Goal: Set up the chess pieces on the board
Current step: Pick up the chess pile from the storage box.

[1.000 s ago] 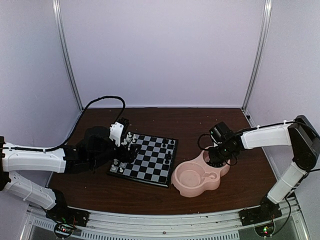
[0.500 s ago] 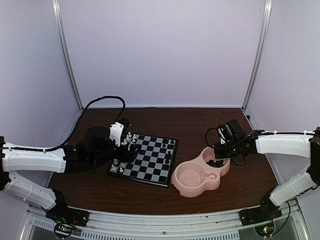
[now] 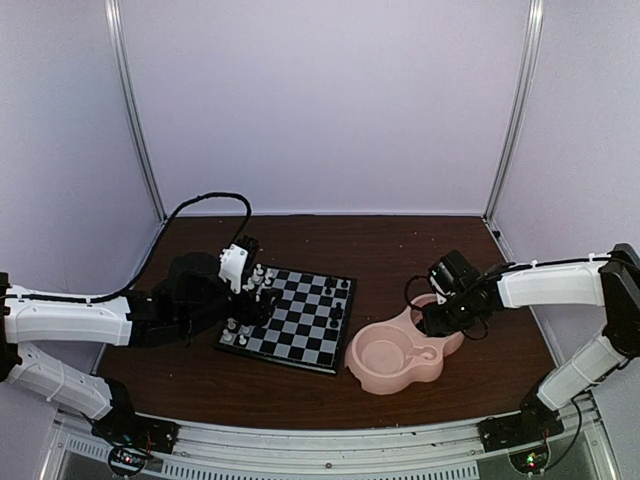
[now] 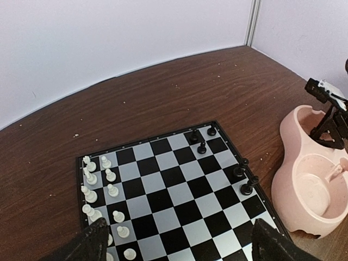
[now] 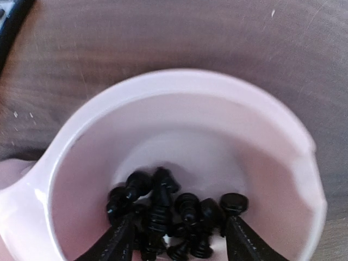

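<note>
The right pincer (image 5: 179,244) stood partly open, its two fingers pointing down into the far bowl of the pink dish (image 5: 81,125). Nothing was clearly gripped between them. Just under the fingertips, and partly between them, lay the heap of black chess pieces (image 5: 163,209). They were tumbled together with their long axes pointing in many directions, so it seemed difficult to pick out one piece cleanly.

The board (image 3: 300,322) lay on the table (image 3: 330,240) to the left of this pincer, near the dish. Its right edge, where a few black pieces (image 4: 202,147) already stood, was the nearer edge. The left pincer (image 4: 182,253) was wide open and empty at the board's left side, over the white pieces (image 4: 111,190). The right arm was clearly nearer to the heap.
</note>
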You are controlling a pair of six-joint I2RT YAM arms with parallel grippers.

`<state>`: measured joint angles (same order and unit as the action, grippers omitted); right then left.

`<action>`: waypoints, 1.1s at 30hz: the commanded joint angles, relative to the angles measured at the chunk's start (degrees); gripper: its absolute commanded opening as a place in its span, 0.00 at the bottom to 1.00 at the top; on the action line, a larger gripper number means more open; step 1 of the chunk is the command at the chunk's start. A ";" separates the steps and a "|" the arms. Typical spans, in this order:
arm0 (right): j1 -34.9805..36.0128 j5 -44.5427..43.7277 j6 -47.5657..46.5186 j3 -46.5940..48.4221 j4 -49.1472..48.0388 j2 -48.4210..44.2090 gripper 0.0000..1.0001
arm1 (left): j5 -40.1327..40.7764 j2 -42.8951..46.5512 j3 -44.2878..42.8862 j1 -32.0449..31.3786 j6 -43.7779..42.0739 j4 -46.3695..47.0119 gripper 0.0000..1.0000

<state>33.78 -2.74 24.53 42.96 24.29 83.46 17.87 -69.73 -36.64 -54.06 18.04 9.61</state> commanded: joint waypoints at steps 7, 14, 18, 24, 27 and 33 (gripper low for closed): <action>1.27 -0.30 -0.04 5.90 10.78 5.77 0.66 | -0.31 0.12 -1.75 0.16 -0.90 0.45 0.91; 1.28 1.29 -0.24 7.90 11.88 10.62 0.60 | -0.87 -0.14 -2.11 0.10 -0.90 0.05 0.91; 1.30 2.56 -0.20 8.37 11.30 12.03 0.45 | -1.07 -0.14 -2.12 0.10 -0.82 -0.09 0.91; 1.35 2.59 0.16 8.30 10.05 10.01 0.35 | -1.14 -0.29 -2.18 0.10 -0.90 -0.03 0.91; 1.39 2.63 0.15 8.37 9.57 9.26 0.29 | -1.00 -0.40 -2.25 0.10 -0.99 -0.04 0.91; 1.38 1.66 0.29 7.87 8.75 6.66 0.22 | -0.82 -0.40 -2.23 0.10 -1.17 -0.16 0.91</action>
<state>34.76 0.01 24.45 51.46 33.23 93.08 17.32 -69.82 -37.19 -54.06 17.85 8.64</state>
